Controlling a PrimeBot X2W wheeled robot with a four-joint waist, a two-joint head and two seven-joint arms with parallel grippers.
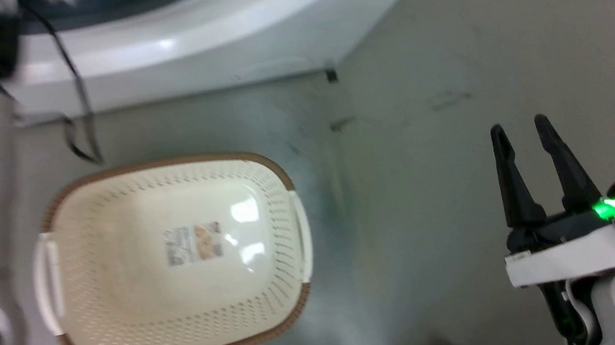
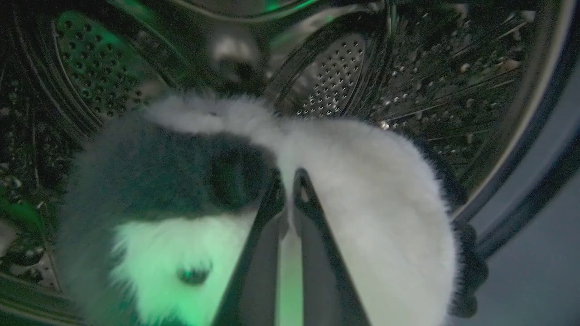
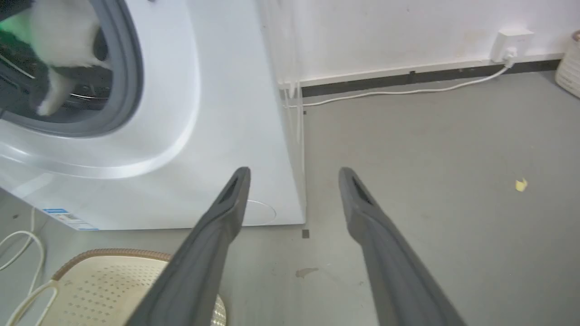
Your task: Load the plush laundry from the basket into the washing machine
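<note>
Black, slender fingers of the left gripper are drawn almost together, with only a thin strip of pale fur showing between them. Their tips are sunk into the fluffy black-and-white, panda-like plush toy, which they pinch. That plush toy lies inside the shiny perforated steel drum of the large white front-loading washing machine.

In the left wrist view its white bulk curves from upper left down to lower right. A dark patch sits to the left, and a green-lit white part with a small dark bead lies low down. In the right wrist view it sits behind the grey-blue round door seal, one white-tipped limb hanging toward the seal's lower edge.

The right gripper stands wide open, grasping nothing, over the grey floor to the right of the basket. The cream-white perforated plastic basket, with its brown woven-look rim, rests on the floor just in front of the machine. Its long axis runs across the head view, and the label on its bottom is in plain sight.
</note>
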